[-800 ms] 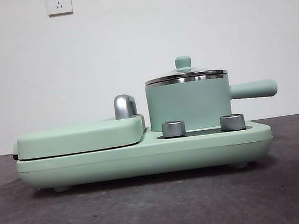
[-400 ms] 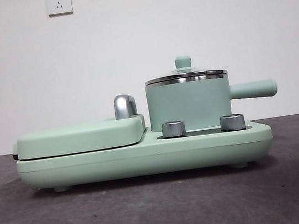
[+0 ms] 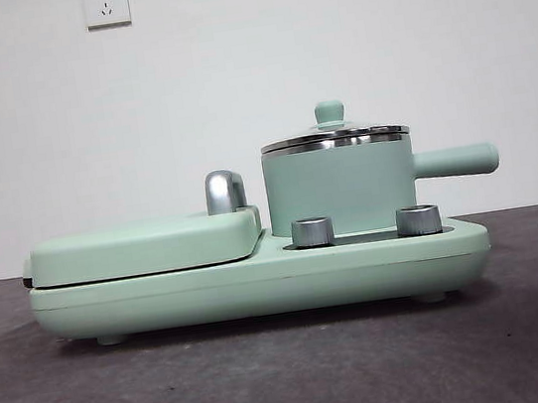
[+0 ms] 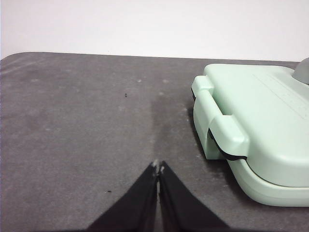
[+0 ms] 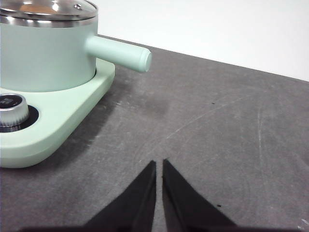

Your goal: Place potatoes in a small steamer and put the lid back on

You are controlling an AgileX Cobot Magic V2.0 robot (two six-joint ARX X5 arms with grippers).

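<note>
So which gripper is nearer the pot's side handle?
Right. The right gripper sits beside the pot's handle; the left gripper waits past the griddle end.

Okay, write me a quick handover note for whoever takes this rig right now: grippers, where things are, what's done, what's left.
Left gripper: shut, empty, over bare table beside the griddle cover.
Right gripper: shut, empty, over bare table on the side where the small steamer's handle points.
Small steamer sits on the green base with the lid on it.
The potato appears in no view; something orange shows through the glass in the right wrist view, but I cannot tell what it is.
Done or left: cannot confirm. Check inside the steamer first.
</note>
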